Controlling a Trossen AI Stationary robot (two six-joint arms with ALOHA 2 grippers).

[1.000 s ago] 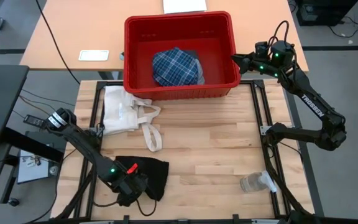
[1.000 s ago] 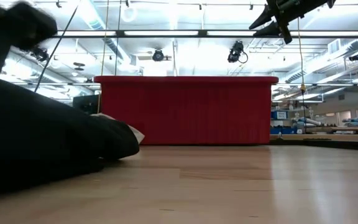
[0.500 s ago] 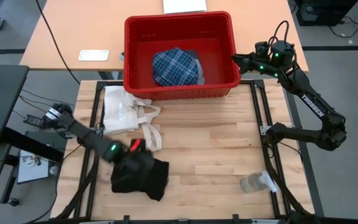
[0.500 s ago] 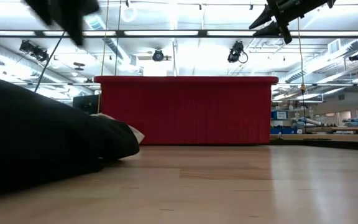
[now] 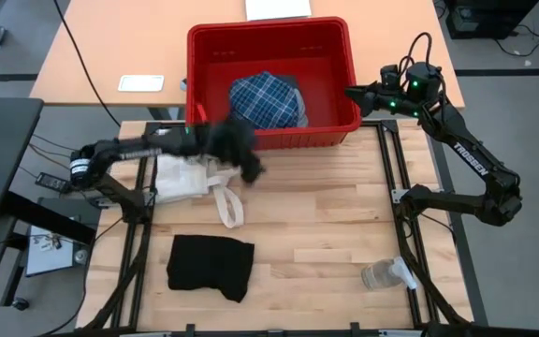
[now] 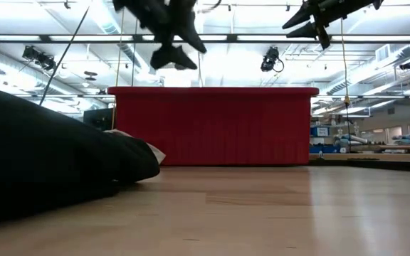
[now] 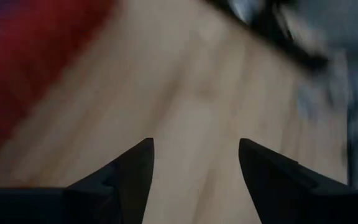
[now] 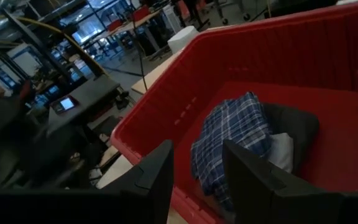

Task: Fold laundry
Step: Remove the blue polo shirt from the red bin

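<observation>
Though blurred, left gripper (image 5: 248, 161) beside red bin (image 5: 271, 39)

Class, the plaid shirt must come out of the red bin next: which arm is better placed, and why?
Probably the right. The right gripper hovers at the red bin's rim, its camera facing the plaid shirt. The left gripper, empty, is mid-swing near the bin's front wall.
</observation>
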